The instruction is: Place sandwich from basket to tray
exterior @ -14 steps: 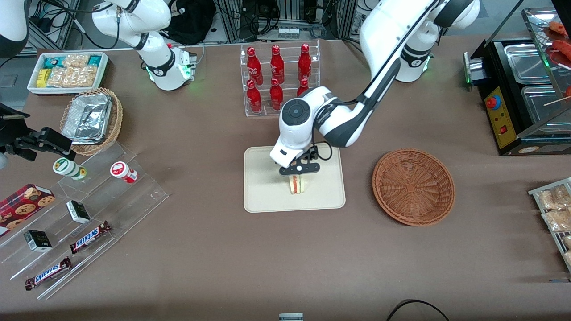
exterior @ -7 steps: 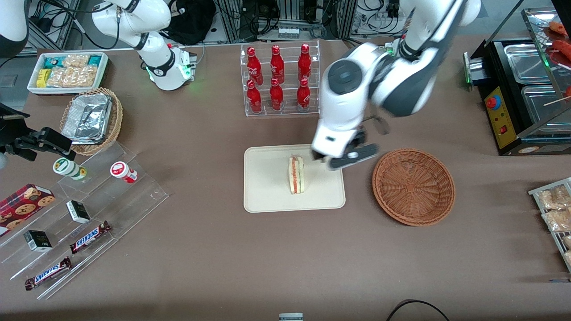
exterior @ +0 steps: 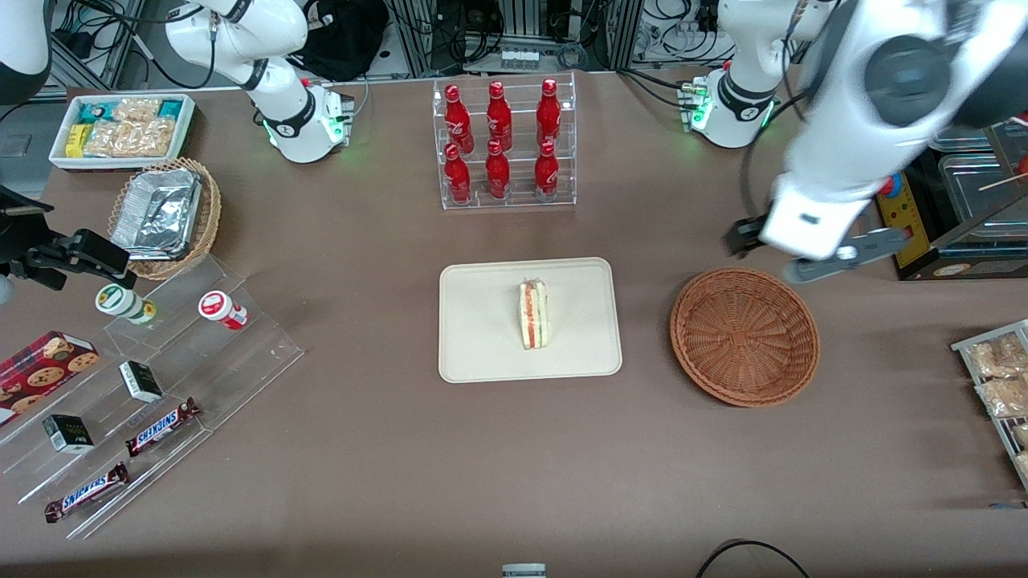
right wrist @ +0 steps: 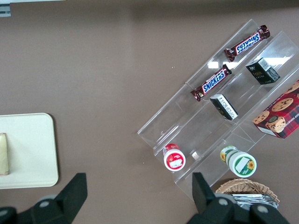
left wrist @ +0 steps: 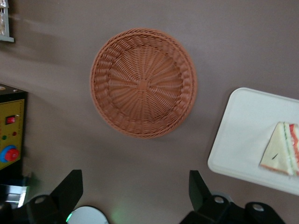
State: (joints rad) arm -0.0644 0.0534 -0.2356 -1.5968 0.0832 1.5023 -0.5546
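The sandwich (exterior: 533,315), a pale wedge with orange and green filling, stands on its edge in the middle of the cream tray (exterior: 482,329). Nothing touches it. It also shows in the left wrist view, where the sandwich (left wrist: 280,149) lies on the tray (left wrist: 238,135). The reddish-brown wicker basket (exterior: 744,335) sits beside the tray toward the working arm's end, with nothing in it, and the wrist view shows the basket (left wrist: 142,83) bare inside. My gripper (exterior: 803,255) hangs high above the table, over the basket's rim that is farther from the front camera. The gripper (left wrist: 134,184) is open and holds nothing.
A clear rack of red bottles (exterior: 502,144) stands farther from the front camera than the tray. A black food warmer (exterior: 948,177) and snack packets (exterior: 1000,377) are at the working arm's end. A clear stepped stand (exterior: 144,377), a foil-filled tan basket (exterior: 165,215) and a white snack bin (exterior: 120,128) are at the parked arm's end.
My gripper has left the sandwich on the tray, risen, and swung toward the working arm's end to above the basket's rim. The sandwich has stayed in place.
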